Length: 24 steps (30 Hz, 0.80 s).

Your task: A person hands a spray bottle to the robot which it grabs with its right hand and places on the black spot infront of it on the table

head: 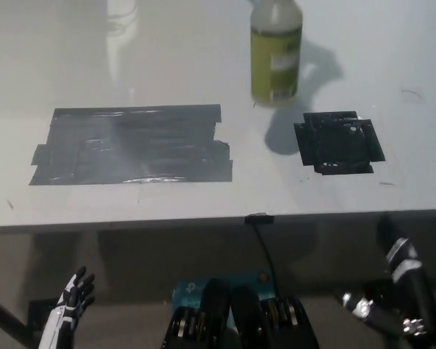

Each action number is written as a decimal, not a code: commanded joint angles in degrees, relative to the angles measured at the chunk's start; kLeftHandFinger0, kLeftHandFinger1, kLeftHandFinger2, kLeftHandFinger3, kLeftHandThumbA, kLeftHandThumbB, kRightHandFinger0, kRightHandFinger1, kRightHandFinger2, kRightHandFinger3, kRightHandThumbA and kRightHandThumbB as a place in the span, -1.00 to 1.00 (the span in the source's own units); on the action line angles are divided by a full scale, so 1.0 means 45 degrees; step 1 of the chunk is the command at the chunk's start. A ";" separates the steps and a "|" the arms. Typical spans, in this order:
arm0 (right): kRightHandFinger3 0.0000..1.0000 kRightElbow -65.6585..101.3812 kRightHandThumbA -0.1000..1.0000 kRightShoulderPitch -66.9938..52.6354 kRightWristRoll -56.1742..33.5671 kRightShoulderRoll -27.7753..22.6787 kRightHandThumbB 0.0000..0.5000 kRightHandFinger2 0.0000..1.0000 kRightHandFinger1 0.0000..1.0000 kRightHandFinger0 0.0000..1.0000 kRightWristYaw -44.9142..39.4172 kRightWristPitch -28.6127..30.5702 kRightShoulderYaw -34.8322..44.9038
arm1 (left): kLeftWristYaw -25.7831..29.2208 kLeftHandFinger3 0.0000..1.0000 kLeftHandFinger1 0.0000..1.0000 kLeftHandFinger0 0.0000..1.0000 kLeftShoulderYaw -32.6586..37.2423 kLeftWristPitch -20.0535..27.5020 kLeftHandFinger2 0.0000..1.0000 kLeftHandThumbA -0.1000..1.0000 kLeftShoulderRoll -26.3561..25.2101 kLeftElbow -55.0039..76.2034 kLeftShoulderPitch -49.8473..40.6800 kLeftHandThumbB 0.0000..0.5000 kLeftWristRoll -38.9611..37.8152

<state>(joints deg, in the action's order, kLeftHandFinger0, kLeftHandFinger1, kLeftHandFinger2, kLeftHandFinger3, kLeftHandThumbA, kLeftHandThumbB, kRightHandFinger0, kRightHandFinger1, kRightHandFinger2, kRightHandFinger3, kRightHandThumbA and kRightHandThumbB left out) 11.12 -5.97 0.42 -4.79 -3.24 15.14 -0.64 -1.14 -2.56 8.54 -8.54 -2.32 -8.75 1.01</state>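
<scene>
Held upright above the table (203, 43) we see a spray bottle (276, 54), label unreadable, beyond the black spot (339, 142). Left hand (74, 299) rests low, fingers apart, holding nothing; right hand (403, 291) fingers we cannot tell.

The white bench (203, 200) has lots of bare room. Only one thing is held up above it: a yellow-green plastic spray bottle (276, 54), at the far side. It is near the small black tape square (339, 142) but not on it. The big flat grey tape patch (131, 145) blocks nothing.
</scene>
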 commanded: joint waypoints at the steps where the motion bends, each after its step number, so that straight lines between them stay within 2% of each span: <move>1: 1.00 0.2101 1.00 0.1109 -0.0258 -0.0030 0.66 1.00 1.00 1.00 0.0357 -0.1254 0.0514 | -0.0128 1.00 1.00 1.00 0.0067 0.0680 1.00 1.00 -0.0133 0.0226 0.0052 -0.42 0.0128; 6: 1.00 0.2122 1.00 0.3085 -0.0689 -0.0443 0.68 1.00 1.00 1.00 0.0159 -0.3179 0.0977 | -0.0145 1.00 1.00 1.00 0.0129 0.0694 1.00 1.00 -0.0115 0.0270 -0.0065 -0.45 0.0144; 7: 1.00 0.1854 1.00 0.3650 -0.1016 -0.0609 0.55 1.00 1.00 1.00 0.0036 -0.3659 0.1078 | -0.0165 1.00 1.00 1.00 0.0140 0.0739 1.00 0.99 -0.0089 0.0207 -0.0092 -0.43 0.0083; 9: 1.00 0.1301 1.00 0.4922 -0.1738 -0.0766 0.52 1.00 1.00 1.00 -0.0116 -0.5082 0.1252 | -0.0141 1.00 1.00 1.00 0.0174 0.0710 1.00 1.00 -0.0085 0.0185 -0.0117 -0.38 0.0150; 11: 1.00 0.0929 1.00 0.5455 -0.1614 -0.0785 0.46 1.00 1.00 1.00 -0.0121 -0.5386 0.1220 | -0.0158 1.00 1.00 1.00 0.0172 0.0663 1.00 1.00 -0.0090 0.0194 -0.0123 -0.36 0.0111; 13: 1.00 0.0234 1.00 0.6212 -0.1418 -0.0900 0.51 1.00 1.00 1.00 -0.0306 -0.5702 0.1063 | -0.0165 1.00 1.00 1.00 0.0167 0.0642 1.00 1.00 -0.0086 0.0199 -0.0130 -0.35 0.0081; 16: 1.00 -0.0447 1.00 0.7335 -0.1343 -0.0875 0.85 1.00 1.00 1.00 -0.0521 -0.6903 0.0776 | -0.0127 1.00 1.00 1.00 0.0164 0.0608 1.00 0.99 -0.0063 0.0231 -0.0177 -0.31 0.0103; 17: 1.00 -0.0686 1.00 0.7772 -0.1259 -0.0878 0.86 1.00 1.00 1.00 -0.0608 -0.7381 0.0619 | -0.0141 1.00 1.00 1.00 0.0172 0.0582 1.00 0.99 -0.0057 0.0255 -0.0191 -0.31 0.0082; 19: 1.00 -0.1142 1.00 0.8420 -0.1258 -0.0810 0.83 1.00 1.00 1.00 -0.0688 -0.7907 0.0453 | -0.0158 1.00 1.00 1.00 0.0182 0.0570 1.00 0.98 -0.0057 0.0253 -0.0195 -0.30 0.0069; 20: 1.00 -0.1470 1.00 0.8798 -0.1314 -0.0760 0.72 1.00 1.00 1.00 -0.0761 -0.7915 0.0391 | -0.0146 1.00 1.00 1.00 0.0187 0.0558 1.00 0.98 -0.0034 0.0264 -0.0180 -0.30 0.0071; 24: 1.00 -0.3161 1.00 1.0128 -0.1205 -0.0540 0.68 1.00 1.00 1.00 -0.0826 -0.7850 0.0162 | -0.0134 1.00 1.00 1.00 0.0229 0.0638 1.00 0.98 -0.0045 0.0249 -0.0142 -0.33 0.0149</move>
<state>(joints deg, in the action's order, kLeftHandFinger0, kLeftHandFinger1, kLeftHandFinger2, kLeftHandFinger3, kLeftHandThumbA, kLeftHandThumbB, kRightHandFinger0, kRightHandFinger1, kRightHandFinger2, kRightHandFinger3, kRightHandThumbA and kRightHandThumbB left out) 1.47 31.25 -3.69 -7.78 -4.84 -13.61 1.39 -1.15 -1.87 9.01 -8.46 -2.35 -8.93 1.15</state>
